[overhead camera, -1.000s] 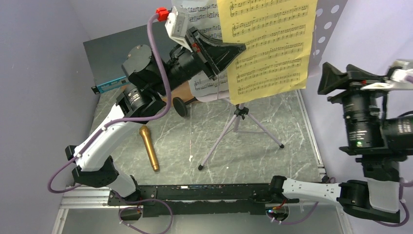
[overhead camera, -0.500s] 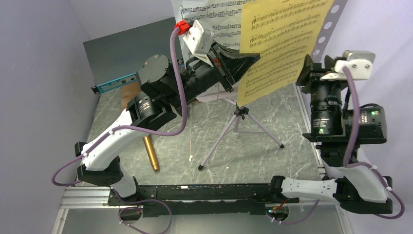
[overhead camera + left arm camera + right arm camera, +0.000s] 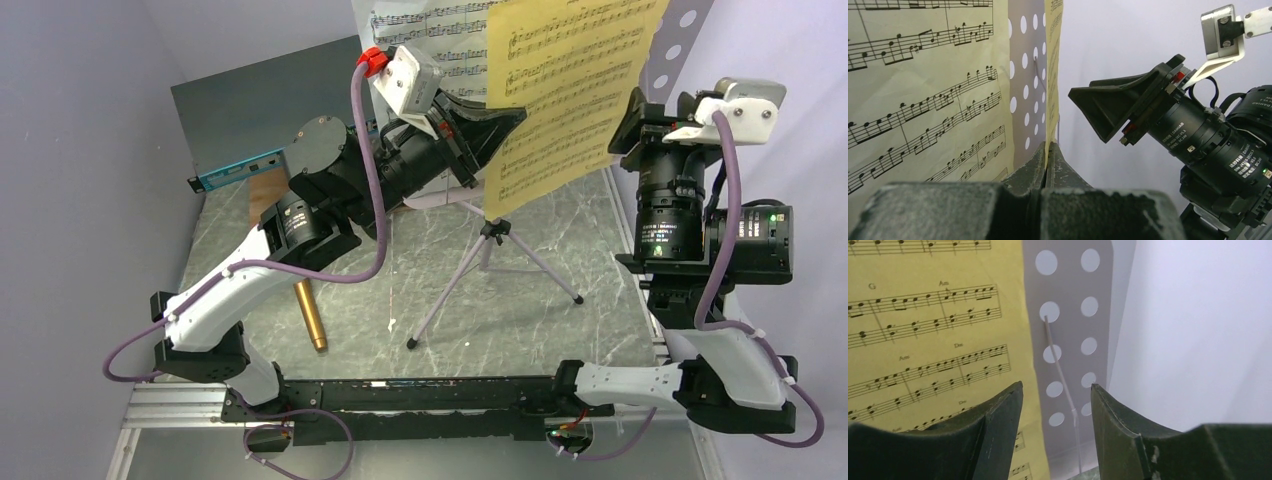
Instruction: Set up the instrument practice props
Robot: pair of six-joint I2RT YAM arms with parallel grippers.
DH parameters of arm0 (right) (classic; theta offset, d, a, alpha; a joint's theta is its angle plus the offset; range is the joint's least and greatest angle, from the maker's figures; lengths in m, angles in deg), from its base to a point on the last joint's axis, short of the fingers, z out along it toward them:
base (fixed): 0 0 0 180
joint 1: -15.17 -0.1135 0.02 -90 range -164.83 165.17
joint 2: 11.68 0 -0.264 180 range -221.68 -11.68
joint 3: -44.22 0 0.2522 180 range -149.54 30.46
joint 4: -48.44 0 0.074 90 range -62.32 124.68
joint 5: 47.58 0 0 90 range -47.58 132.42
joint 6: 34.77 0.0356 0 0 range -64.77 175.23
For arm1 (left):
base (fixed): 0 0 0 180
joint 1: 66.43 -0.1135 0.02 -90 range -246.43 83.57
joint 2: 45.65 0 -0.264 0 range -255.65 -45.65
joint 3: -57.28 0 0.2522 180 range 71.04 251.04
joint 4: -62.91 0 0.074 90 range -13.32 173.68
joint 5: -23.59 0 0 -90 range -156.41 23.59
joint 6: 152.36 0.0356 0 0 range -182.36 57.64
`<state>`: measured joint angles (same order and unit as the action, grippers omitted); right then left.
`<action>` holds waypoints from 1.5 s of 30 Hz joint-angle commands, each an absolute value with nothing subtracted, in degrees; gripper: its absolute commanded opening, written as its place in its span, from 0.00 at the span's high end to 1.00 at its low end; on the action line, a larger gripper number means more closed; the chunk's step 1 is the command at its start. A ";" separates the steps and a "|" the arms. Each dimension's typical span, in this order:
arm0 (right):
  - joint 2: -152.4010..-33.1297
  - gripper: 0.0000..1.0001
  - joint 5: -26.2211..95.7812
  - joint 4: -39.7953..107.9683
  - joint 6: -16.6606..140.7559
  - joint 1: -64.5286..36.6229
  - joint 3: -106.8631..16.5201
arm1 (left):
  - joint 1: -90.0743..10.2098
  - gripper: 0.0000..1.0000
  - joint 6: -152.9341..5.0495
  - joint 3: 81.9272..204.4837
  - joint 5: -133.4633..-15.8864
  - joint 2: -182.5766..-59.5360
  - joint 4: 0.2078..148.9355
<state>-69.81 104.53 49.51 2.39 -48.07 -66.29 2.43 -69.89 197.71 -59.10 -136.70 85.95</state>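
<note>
my left hand [image 3: 1046, 150] clamps the yellow music sheet [image 3: 570, 90] to seat it on the music stand [image 3: 1068, 285]; right hand [image 3: 1057, 387] apart, empty.

Bright, even light, shadows faint. Just beyond the right gripper [image 3: 1057, 387] the yellow music sheet [image 3: 933, 340] reads crisp; the gripper's near edges go slightly soft.
</note>
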 commanded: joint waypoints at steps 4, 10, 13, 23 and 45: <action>-70.46 0.43 101.76 36.54 11.36 -42.25 -69.32 | 2.85 1.00 -69.16 197.52 -55.41 -134.87 83.88; -67.69 0.42 102.92 28.82 15.76 -40.30 -65.26 | 2.83 1.00 -69.31 195.95 -54.90 -133.96 83.45; -66.31 0.42 104.03 28.76 15.73 -40.20 -63.53 | 2.84 1.00 -69.17 196.51 -55.55 -134.22 83.84; -68.93 0.47 105.33 34.33 10.34 -36.41 -61.85 | 2.83 1.00 -69.13 198.73 -56.73 -134.88 85.79; -74.90 0.76 98.18 27.61 17.76 -22.31 -66.92 | 2.83 1.00 -67.67 200.68 -58.56 -137.05 85.39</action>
<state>-75.04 99.87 25.73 17.15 -23.22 -66.72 2.52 -69.04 197.86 -57.59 -136.37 86.67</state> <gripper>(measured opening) 0.270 0.007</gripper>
